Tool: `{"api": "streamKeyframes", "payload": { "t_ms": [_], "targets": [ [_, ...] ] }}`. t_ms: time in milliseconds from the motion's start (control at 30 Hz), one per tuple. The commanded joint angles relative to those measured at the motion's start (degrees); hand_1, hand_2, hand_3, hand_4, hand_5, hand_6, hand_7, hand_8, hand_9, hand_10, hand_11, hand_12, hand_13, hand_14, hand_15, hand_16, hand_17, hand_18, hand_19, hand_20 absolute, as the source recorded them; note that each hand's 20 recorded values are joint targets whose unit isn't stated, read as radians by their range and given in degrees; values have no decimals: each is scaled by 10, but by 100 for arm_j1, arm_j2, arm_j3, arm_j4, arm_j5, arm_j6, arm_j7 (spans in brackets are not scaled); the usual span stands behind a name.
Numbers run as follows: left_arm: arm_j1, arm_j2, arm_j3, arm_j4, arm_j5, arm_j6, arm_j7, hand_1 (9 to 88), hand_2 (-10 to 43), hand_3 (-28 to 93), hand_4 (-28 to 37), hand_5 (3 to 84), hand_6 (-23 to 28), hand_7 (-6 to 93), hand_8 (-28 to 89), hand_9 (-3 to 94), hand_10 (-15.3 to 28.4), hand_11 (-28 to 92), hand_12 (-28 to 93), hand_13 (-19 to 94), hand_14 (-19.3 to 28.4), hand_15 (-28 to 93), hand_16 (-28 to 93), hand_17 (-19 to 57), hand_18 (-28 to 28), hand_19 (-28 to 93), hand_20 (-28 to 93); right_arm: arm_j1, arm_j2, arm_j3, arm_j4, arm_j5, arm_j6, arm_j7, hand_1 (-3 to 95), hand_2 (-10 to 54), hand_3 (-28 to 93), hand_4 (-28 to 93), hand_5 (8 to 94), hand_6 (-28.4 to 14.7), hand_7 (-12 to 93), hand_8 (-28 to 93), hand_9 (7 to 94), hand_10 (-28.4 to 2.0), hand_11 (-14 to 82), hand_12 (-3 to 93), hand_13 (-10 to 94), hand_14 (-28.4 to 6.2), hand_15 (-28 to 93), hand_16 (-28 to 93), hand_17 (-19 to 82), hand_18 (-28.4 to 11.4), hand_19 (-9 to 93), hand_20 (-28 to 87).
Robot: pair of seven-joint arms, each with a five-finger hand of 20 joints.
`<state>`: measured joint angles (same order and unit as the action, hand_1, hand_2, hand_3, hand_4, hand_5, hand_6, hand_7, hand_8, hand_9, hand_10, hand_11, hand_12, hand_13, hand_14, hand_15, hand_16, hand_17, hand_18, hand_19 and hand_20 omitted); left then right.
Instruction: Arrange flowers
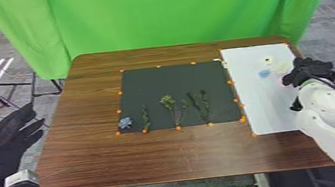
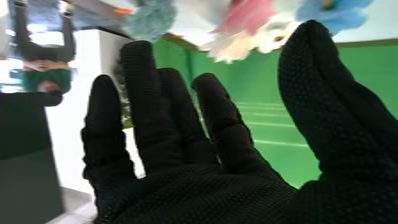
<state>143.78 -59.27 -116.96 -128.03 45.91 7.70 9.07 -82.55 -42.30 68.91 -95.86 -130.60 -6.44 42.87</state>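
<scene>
Here's the right hand (image 1: 310, 71) over the right side of the white sheet (image 1: 268, 103), with the blue flower (image 1: 265, 73) lying just to its left, and the wrist view catches that hand (image 2: 195, 192) spread, fingers straight, thumb well apart, the pink flower (image 2: 242, 19) out past the fingertips! Over on the dark mat (image 1: 171, 78), well left of that hand, lie the green stems (image 1: 168, 101) and a blue-grey sprig (image 1: 126, 122), while the left hand (image 1: 6, 141) hangs out beyond the table's left edge, fingers extended.
</scene>
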Motion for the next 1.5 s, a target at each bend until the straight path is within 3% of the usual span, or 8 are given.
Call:
{"api": "streamKeyframes", "payload": {
  "t_ms": [33, 300, 433, 500, 567, 667, 1067, 1500],
  "targets": [
    [5, -23, -5, -2, 17, -42, -71, 275, -21, 718, -257, 284, 18, 239, -123, 228, 103, 225, 169, 205, 133, 301, 20, -84, 195, 425, 93, 51, -55, -226, 153, -79, -11, -16, 291, -95, 874, -282, 309, -73, 316, -128, 392, -142, 294, 245, 485, -81, 450, 176, 136, -192, 707, 386],
    [30, -38, 9, -13, 6, 7, -36, 275, -20, 717, -257, 283, 18, 240, -123, 228, 104, 225, 167, 205, 134, 301, 20, -83, 195, 425, 93, 111, -62, -433, 458, -59, 519, -205, 314, -95, 872, -282, 346, -66, 340, -140, 419, -140, 301, 228, 513, -80, 463, 166, 165, -192, 729, 401],
    [50, -38, 7, -21, -6, 49, -17, 275, -20, 717, -257, 285, 19, 241, -124, 230, 105, 224, 167, 206, 134, 301, 20, -83, 195, 425, 93, 88, -12, -621, 549, -308, 1441, -475, 387, -91, 853, -282, 470, -12, 426, -161, 578, -95, 332, 260, 647, -40, 459, 254, 226, -193, 772, 431],
    [91, -31, -13, -40, -12, 69, 7, 275, -20, 717, -257, 284, 18, 241, -124, 230, 104, 224, 167, 206, 134, 302, 20, -83, 195, 425, 93, 125, -4, -737, 622, -474, 1911, -640, 433, -87, 810, -282, 510, -2, 490, -51, 675, -75, 244, 374, 696, -35, 460, 297, 251, -193, 788, 446],
    [73, -18, -19, -31, -16, 63, 5, 275, -20, 717, -257, 284, 18, 241, -124, 230, 104, 224, 167, 206, 134, 303, 19, -83, 195, 425, 93, 106, 7, -749, 598, -566, 2103, -759, 484, -68, 782, -281, 604, 19, 517, 1, 802, -65, 182, 456, 766, -38, 489, 297, 301, -192, 818, 471],
    [81, -26, -46, -43, -9, 49, -1, 274, -19, 718, -257, 284, 18, 240, -124, 230, 104, 224, 167, 207, 133, 303, 19, -83, 196, 426, 93, 96, 19, -754, 489, -543, 2273, -967, 505, -77, 788, -282, 664, 26, 502, 6, 853, -60, 179, 482, 804, -35, 533, 276, 328, -192, 840, 486],
    [30, -23, -26, -52, 4, 62, -99, 273, -20, 719, -258, 283, 18, 242, -124, 231, 104, 227, 167, 207, 135, 303, 18, -83, 195, 425, 93, 1684, -975, -2269, -304, -515, 2470, -2226, 497, -95, 834, -282, 716, 15, 484, -20, 880, -59, 180, 504, 812, -36, 568, 280, 337, -196, 850, 502],
    [-187, 150, 82, 5, 3, 130, -134, 273, -18, 719, -259, 271, 15, 245, -125, 222, 103, 223, 169, 203, 133, 303, 20, -86, 194, 425, 94, 3119, -2540, -4374, 759, -1004, 1894, -2845, 491, -95, 836, -278, 720, 16, 482, -21, 884, -56, 176, 511, 810, -34, 575, 287, 333, -194, 847, 505]
  ]
}}
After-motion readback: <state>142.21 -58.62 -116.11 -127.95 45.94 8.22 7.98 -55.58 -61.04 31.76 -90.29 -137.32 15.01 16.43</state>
